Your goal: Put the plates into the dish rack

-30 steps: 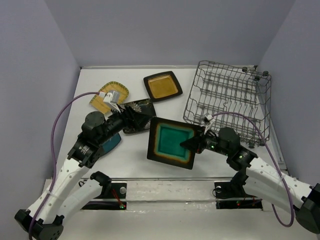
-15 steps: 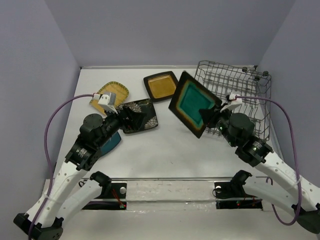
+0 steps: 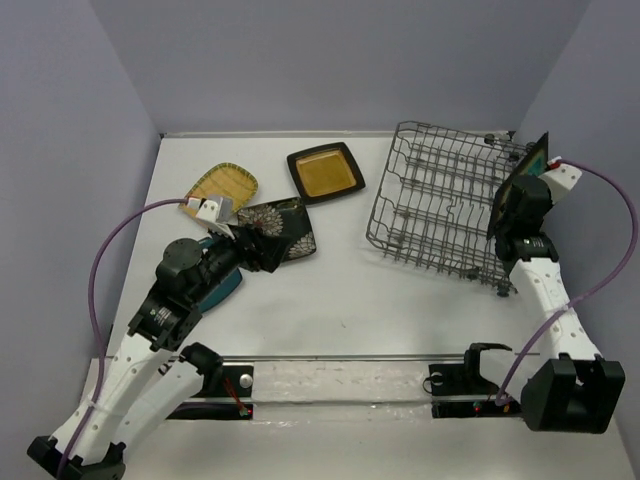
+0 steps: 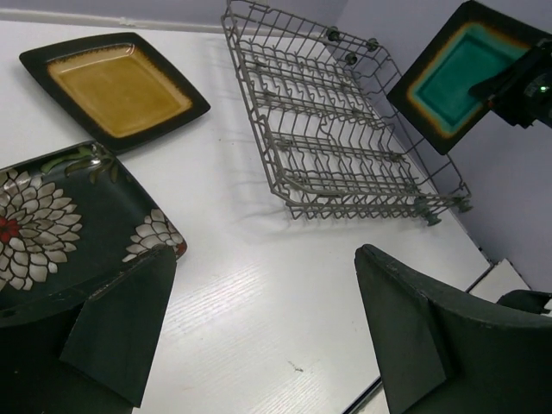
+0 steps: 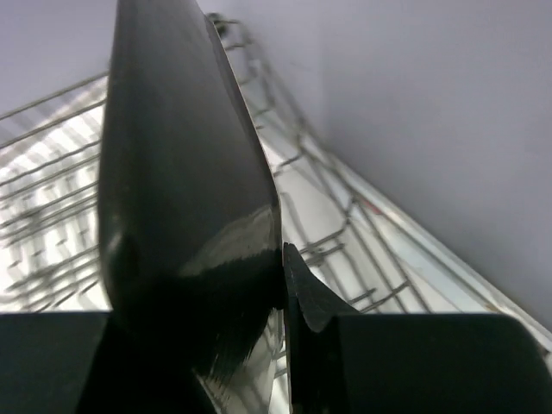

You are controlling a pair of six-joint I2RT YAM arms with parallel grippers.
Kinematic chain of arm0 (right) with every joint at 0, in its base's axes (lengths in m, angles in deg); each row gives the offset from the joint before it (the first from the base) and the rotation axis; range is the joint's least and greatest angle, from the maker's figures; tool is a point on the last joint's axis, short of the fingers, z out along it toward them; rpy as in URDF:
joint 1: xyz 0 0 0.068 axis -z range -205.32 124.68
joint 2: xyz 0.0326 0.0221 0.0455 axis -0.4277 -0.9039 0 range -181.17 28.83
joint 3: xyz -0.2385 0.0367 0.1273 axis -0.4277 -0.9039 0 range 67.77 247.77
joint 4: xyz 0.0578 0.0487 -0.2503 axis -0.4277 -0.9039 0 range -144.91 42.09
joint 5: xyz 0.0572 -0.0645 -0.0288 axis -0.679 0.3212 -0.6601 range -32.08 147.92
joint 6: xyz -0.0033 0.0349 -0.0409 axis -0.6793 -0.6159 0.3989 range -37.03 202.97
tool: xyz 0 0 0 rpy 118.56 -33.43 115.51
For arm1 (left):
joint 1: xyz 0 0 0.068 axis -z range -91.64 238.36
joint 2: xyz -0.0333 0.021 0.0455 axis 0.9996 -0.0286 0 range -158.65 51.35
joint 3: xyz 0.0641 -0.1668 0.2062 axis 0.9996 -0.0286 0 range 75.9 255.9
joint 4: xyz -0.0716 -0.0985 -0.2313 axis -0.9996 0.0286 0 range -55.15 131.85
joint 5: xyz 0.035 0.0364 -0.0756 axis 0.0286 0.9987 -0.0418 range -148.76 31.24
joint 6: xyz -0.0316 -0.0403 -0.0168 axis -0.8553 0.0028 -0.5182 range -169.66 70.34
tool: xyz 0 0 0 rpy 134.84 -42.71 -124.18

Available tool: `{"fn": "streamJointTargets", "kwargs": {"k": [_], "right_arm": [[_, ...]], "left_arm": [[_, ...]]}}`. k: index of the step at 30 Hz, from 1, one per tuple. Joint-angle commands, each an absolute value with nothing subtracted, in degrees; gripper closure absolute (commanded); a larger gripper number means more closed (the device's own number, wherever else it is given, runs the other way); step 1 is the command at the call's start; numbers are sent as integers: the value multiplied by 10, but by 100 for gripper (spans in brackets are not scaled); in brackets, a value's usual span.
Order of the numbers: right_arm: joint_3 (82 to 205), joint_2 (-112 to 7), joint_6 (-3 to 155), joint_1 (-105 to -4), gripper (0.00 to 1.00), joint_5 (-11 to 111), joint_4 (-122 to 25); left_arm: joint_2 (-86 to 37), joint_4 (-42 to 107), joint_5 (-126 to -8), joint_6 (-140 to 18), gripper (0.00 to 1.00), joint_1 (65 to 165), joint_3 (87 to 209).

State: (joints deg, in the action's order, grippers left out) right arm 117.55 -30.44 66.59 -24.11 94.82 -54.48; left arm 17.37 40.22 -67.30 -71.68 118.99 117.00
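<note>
Top external view: the teal plate [image 3: 527, 170] stands on edge in the air at the right end of the rack [image 3: 440, 195], beside or just over that wall; which one is unclear. Its teal face is turned toward the left. The right fingers [image 5: 297, 289] pinch its rim, one on each face. That arm rises steeply along the right side of the counter [image 3: 350, 290].

The left fingers [image 4: 138, 302] are spread wide and hold nothing, high over the near edge of the floral plate [image 3: 285, 228]. That arm leans forward over the dark teal plate [image 3: 218, 288]. The amber plate [image 3: 324, 172] and the gridded plate [image 3: 222, 185] lie flat farther back.
</note>
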Motion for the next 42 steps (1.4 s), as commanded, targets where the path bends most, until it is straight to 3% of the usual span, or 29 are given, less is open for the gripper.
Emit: {"fn": "streamJointTargets", "kwargs": {"k": [1,7,22,42], "right_arm": [[1178,-320,629,-185,93,955,-327],[1154,-378,720,-145,93,921,-206],[1171,-470,811,-109,93,754,-175],[1122,-470,819,-109,93,819,-55]], "left_arm": [[194,372,-690,-695,4,1201,1169],[214,389,-643,-681,4,1228,1173],[230,401,-608,-666,4,1279,1178],[210,402,-602,-664,4,1284,1178]]}}
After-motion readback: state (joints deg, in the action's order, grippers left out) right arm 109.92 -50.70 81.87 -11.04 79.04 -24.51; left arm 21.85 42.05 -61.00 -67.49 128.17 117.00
